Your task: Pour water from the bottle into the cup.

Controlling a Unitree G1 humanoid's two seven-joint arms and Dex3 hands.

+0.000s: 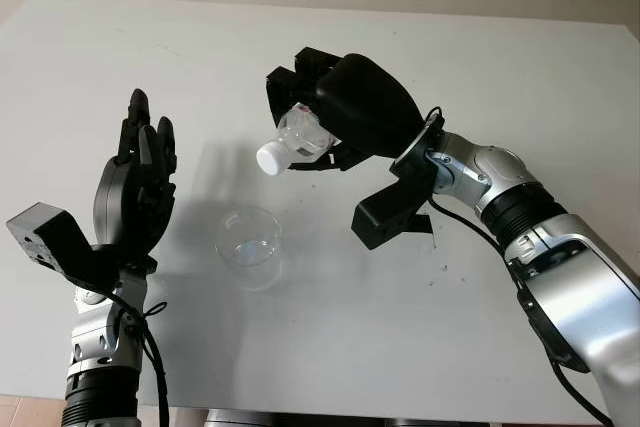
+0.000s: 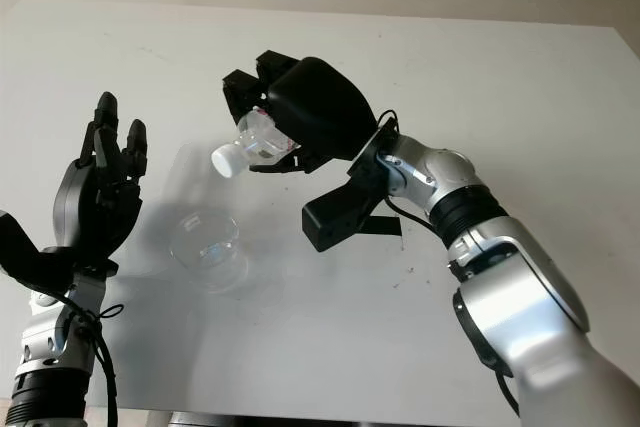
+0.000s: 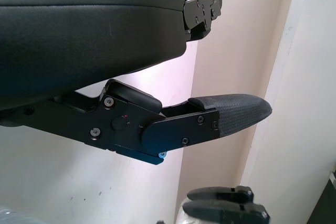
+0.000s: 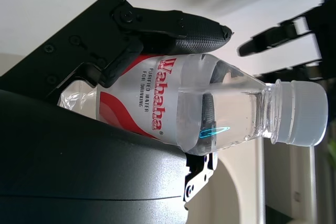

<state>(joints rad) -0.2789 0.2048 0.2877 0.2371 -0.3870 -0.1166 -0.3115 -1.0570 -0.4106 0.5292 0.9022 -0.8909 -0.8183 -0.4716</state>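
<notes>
- White table [image 1: 420,347]: its near edge shows at the bottom of the eye views.
- Right hand [image 1: 345,112]: raised over the table, wrapped around the bottle [image 1: 298,137], hiding most of its body.
- Left hand [image 1: 135,187]: open, upright, left of the cup, apart from it.
- Bottle: tilted, white cap [image 1: 270,159] still on, pointing down-left above the cup.
- Clear cup [image 1: 248,239]: upright; contents hard to judge.

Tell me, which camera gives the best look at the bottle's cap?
The right wrist view: the white cap sits close up, plainly screwed on the bottle held by the right hand. Both eye views show it small, tipped above the cup. The left hand is open beside it.
</notes>
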